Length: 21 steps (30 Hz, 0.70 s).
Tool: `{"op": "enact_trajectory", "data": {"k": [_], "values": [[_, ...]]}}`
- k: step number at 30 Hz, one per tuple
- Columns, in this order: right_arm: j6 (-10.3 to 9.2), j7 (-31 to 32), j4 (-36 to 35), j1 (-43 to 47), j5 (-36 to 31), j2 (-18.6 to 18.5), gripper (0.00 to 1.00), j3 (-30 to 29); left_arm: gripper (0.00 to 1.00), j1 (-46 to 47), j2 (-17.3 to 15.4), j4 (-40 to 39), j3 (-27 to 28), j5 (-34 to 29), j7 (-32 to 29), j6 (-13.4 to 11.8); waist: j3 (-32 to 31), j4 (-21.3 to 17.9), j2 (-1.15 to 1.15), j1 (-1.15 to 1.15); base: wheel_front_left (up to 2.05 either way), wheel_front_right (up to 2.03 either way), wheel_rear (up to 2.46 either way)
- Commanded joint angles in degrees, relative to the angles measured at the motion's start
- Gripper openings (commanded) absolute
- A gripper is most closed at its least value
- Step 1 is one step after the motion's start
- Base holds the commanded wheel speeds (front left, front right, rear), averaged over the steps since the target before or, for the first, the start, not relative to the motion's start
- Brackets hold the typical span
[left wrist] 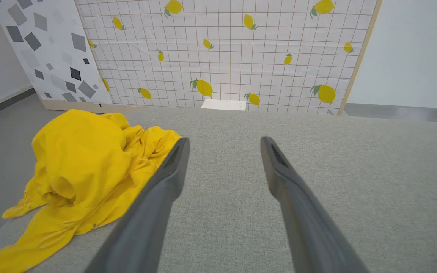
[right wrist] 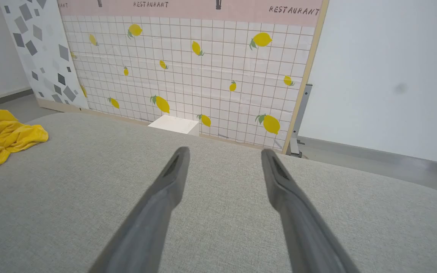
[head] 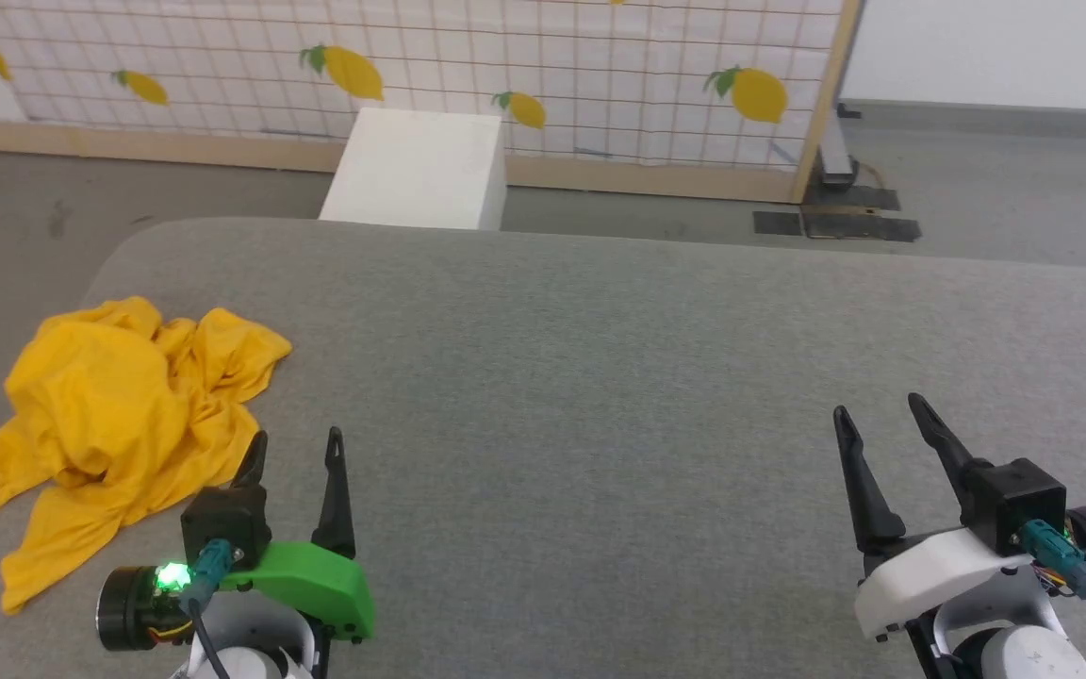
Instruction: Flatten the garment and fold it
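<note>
worktop (head: 647,377): grey, cloth-covered, with a rounded corner at 10 o'clock. The ground from 12 to 3 o'clock is bare and gives the widest room for spreading. The left rim, at 9 o'clock, is the tight side.
lemon-print panel (head: 505,57): stands on the floor (head: 977,189) beyond the far edge at 12 o'clock, well apart from both arms.
yellow T-shirt (head: 119,415): a crumpled heap at 9 o'clock on the worktop, hard against the left rim. One tail seems to lap over the rim. A tug outward, or a pinch of a single loose layer, could likely slide the heap to the floor. Dragging it toward 3 o'clock looks safer.
white box (head: 420,170): on the floor at 12 o'clock, behind the far edge and out of reach.
left claw (head: 298,434): fingers apart and empty, with the T-shirt just beside it at 10 o'clock.
right claw (head: 878,405): fingers apart and empty at 4 o'clock, well apart from the T-shirt. A long reach across could likely crowd the left arm.
</note>
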<state>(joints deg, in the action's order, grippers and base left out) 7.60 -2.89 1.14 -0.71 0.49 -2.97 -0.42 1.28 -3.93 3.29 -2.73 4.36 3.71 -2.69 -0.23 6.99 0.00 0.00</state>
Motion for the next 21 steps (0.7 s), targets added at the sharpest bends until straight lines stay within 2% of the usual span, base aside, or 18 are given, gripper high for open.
{"op": "enact_trajectory", "data": {"k": [1, 21], "values": [[-0.03, -0.6, 0.3, -0.1, 0.3, 0.0, 1.00, 0.0, 1.00, 1.1, -0.6, 0.4, -0.2, 0.6, 0.6, -0.6, 0.1, 1.4, 0.00, 0.00, 0.00, 0.00, 0.00], [-0.05, -2.4, 1.5, -0.2, 0.7, 0.0, 1.00, 0.5, 1.00, 0.8, -1.5, 1.2, -0.7, 3.2, 3.0, -3.3, 0.0, 8.6, 0.00, 0.00, 0.00, 0.00, 0.00]]}}
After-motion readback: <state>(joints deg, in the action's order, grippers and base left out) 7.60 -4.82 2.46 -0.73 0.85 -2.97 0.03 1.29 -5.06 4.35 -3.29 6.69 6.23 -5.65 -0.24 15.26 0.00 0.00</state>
